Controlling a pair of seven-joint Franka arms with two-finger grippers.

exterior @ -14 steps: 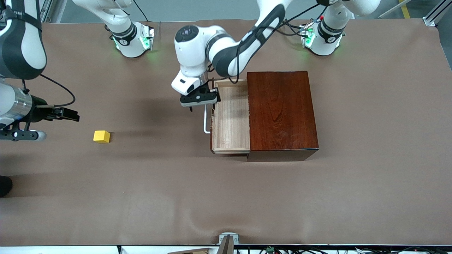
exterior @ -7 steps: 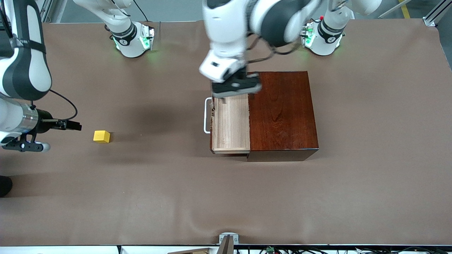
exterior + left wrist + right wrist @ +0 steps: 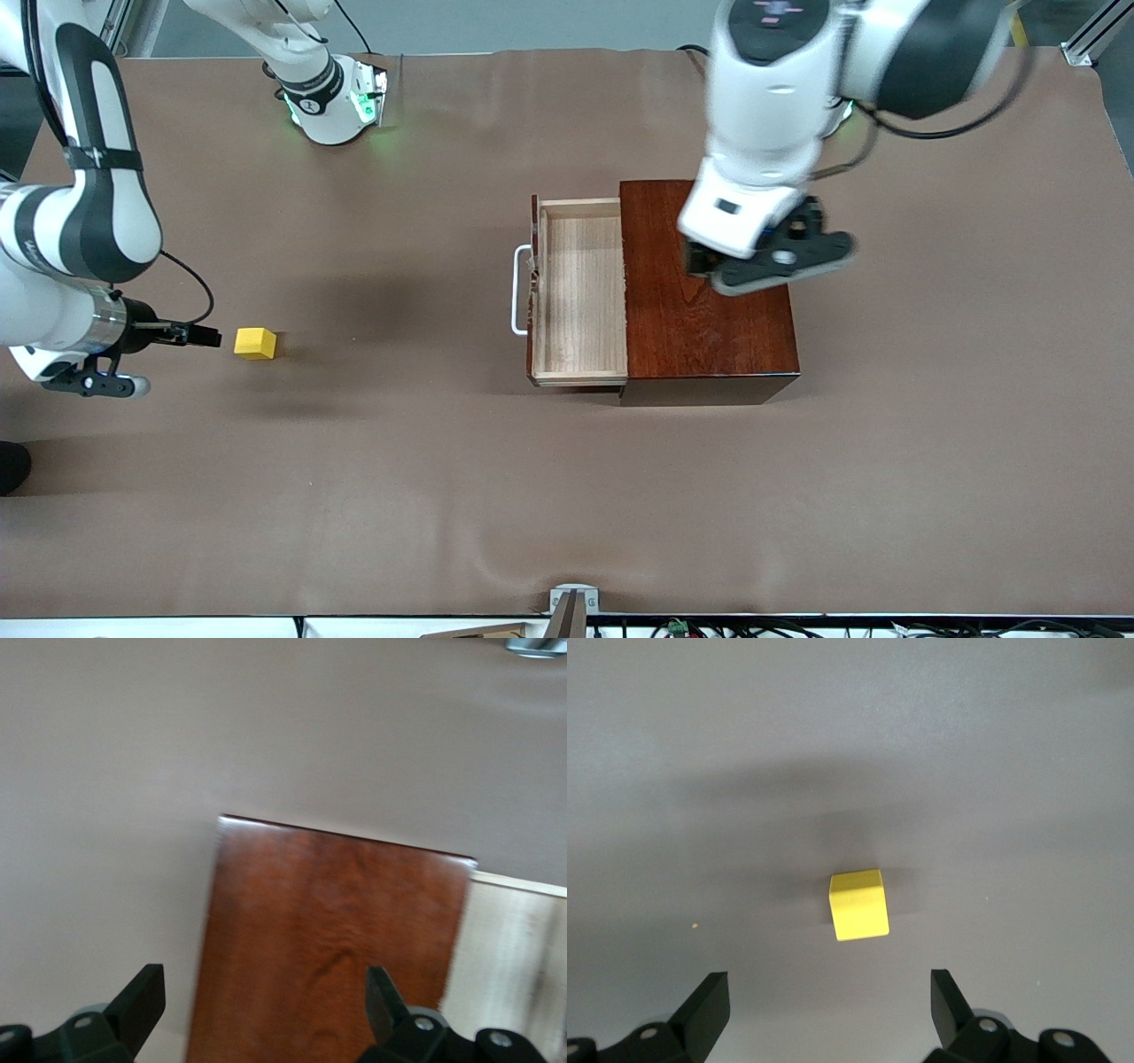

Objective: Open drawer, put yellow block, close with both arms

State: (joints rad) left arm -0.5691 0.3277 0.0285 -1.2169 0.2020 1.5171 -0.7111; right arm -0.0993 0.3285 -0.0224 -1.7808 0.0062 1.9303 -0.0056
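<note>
**Now the drawer is open, and the block is on the table**

Clearly the yellow block [image 3: 255,343] lies alone on the brown table cover [image 3: 567,496], toward the right arm's end of the table and well apart from the box. It sits flat, with nothing touching it. In the right wrist view the yellow block [image 3: 858,904] shows between the two black fingers [image 3: 709,1005], but farther out than their tips, so it is not yet between them.

The right gripper [image 3: 202,335] is still well up in the air, not yet down at the block, pointing at it from the table's end. Its fingers are spread wide and hold nothing. The right arm [image 3: 84,221] comes down to it from the edge of the front view.

The drawer [image 3: 580,292] is pulled out of the dark mahogany box [image 3: 709,292] toward the right arm's end. Its pale wooden inside is bare, and the white handle [image 3: 518,291] sticks out from its front.

The left gripper [image 3: 769,259] is up in the air over the top of the box, near the edge that faces the left arm's end of the table. In the left wrist view its fingers [image 3: 146,997] are wide apart with nothing between them, and below them I see the red-brown top of the box [image 3: 332,939] and a strip of the light drawer [image 3: 514,966]. The left arm [image 3: 797,80] reaches there from its base.
</note>
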